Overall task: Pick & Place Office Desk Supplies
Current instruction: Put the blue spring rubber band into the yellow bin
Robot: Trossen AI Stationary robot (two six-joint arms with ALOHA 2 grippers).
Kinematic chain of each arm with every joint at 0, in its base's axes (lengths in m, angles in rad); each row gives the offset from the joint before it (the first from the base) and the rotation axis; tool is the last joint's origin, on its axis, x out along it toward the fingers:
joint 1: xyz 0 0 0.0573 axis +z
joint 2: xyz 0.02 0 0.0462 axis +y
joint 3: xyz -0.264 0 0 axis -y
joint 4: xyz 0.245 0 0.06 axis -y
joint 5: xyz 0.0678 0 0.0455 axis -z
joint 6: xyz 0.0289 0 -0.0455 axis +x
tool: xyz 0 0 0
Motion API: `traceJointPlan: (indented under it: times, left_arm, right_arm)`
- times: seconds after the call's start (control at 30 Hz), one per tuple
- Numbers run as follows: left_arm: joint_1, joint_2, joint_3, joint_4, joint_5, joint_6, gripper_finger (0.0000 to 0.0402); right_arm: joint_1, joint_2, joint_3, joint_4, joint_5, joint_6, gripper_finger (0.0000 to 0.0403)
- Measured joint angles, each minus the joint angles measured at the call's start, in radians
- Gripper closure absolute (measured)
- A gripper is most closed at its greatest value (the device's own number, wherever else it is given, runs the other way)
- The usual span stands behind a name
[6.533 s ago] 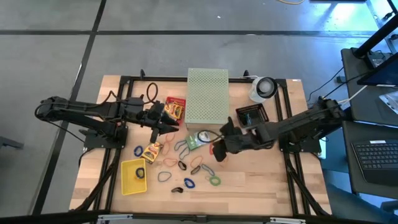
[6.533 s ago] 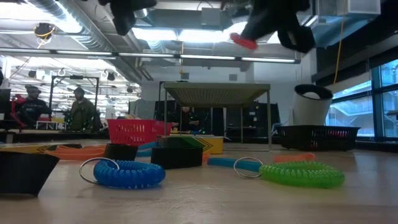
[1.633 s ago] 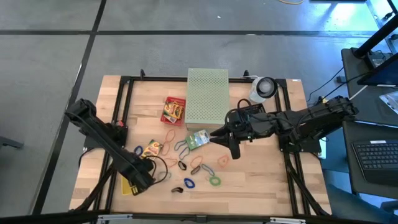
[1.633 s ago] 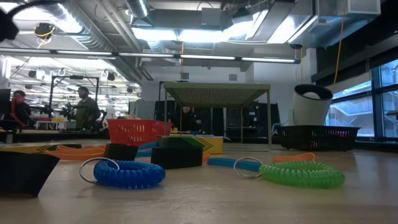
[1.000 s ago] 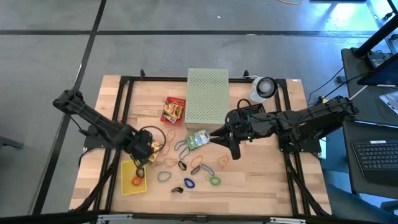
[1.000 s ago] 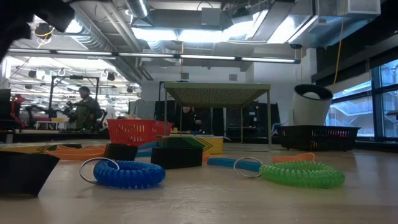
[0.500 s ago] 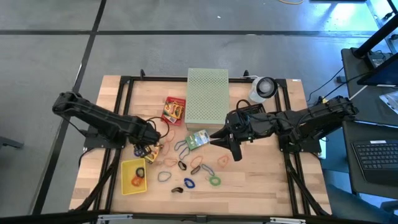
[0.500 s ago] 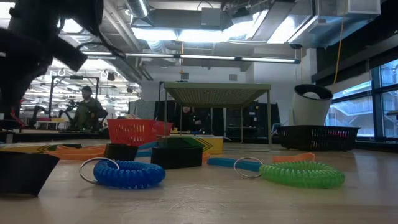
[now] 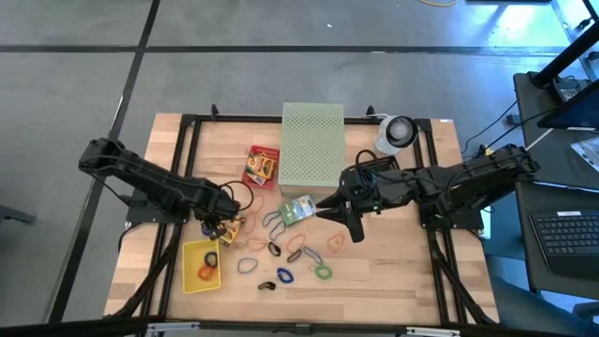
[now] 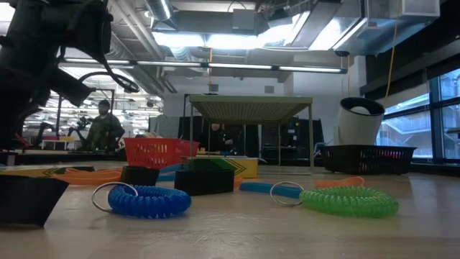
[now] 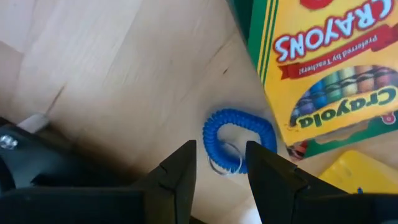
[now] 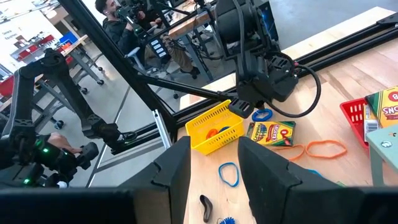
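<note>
My left gripper (image 9: 216, 227) hangs open low over a blue coiled loop (image 11: 217, 121) that lies flat on the wood beside a yellow-and-green crayon box (image 11: 329, 68). Its fingers stand on either side of the loop, touching nothing. The yellow basket (image 9: 200, 265), just nearer, has an orange loop in it. My right gripper (image 9: 354, 232) waits open and empty above the middle of the table, near a small green box (image 9: 298, 209). More loops, blue (image 9: 284, 275), green (image 9: 323, 272) and orange (image 9: 337, 242), and a small black clip (image 9: 266, 285) lie on the near half of the table.
The large pale green perforated box (image 9: 312, 142) stands at the far middle, with a red crayon pack (image 9: 263, 165) to its left. A black basket (image 9: 378, 174) and a white roll (image 9: 397, 132) sit at the far right. People show in the room behind.
My left gripper has swung from beside the yellow basket a little toward the far edge, coming over the blue loop next to the crayon box. It is still moving slowly. In the low view the arm has come down into the picture's upper left.
</note>
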Motion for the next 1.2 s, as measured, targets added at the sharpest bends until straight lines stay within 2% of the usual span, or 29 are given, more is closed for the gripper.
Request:
traceJointPlan:
  times: [0.4,0.97,1.07,1.2]
  left_arm:
    - [0.0,0.025,-0.061,0.072,0.029,0.011,0.0268]
    - [0.004,0.184,-0.057,0.114,0.003,0.115,0.027]
    - [0.003,0.199,-0.057,0.114,0.001,0.143,0.0291]
    - [0.004,0.21,-0.058,0.117,0.018,0.185,0.0356]
  right_arm:
    - [0.0,0.0,0.0,0.0,0.0,0.003,0.0268]
    - [0.0,0.0,0.0,0.008,-0.016,0.029,0.0268]
    - [0.0,0.0,0.0,0.008,-0.018,0.029,0.0268]
    - [0.0,0.0,0.0,0.008,-0.019,0.029,0.0268]
